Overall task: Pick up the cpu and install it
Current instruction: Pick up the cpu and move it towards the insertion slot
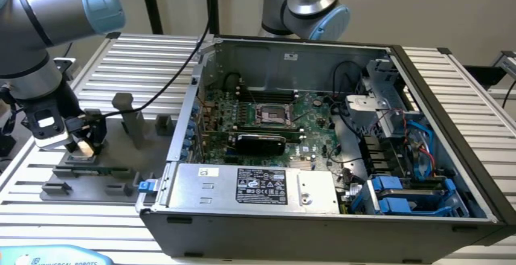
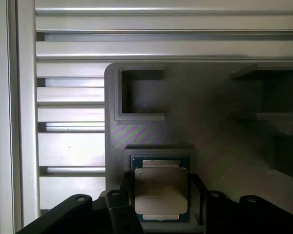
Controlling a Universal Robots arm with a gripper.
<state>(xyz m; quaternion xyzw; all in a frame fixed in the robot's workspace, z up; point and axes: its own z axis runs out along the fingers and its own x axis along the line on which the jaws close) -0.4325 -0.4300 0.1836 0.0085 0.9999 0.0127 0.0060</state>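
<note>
At the exterior view's left, the arm reaches down over a grey fixture plate [image 1: 89,183] on the slatted table [image 1: 137,54]. Its end effector [image 1: 81,147] is set low onto the cpu [image 2: 161,192]. The wrist view shows the chip lying flat, silvery top up, in a shallow square pocket of the plate. The dark fingers [image 2: 127,187] are closed in against its two opposite edges, pinching it from the sides. That grip likely suits a thin chip whose top offers nothing to catch, and the pocket keeps it square for the jaws. It does not look lifted out yet.

Just beside it on the plate lies a green memory stick [image 1: 103,170]. Grey upright blocks [image 1: 123,105] stand a little further along, close enough to crowd the wrist. A black cable [image 1: 181,72] hangs between the plate and the open computer case [image 1: 322,229].

Inside the case, the motherboard's socket [image 1: 274,115] sits well apart from the chip. The case walls and a boxy power supply [image 1: 250,186] hem it in. A second arm [image 1: 310,5] stands behind the case.
</note>
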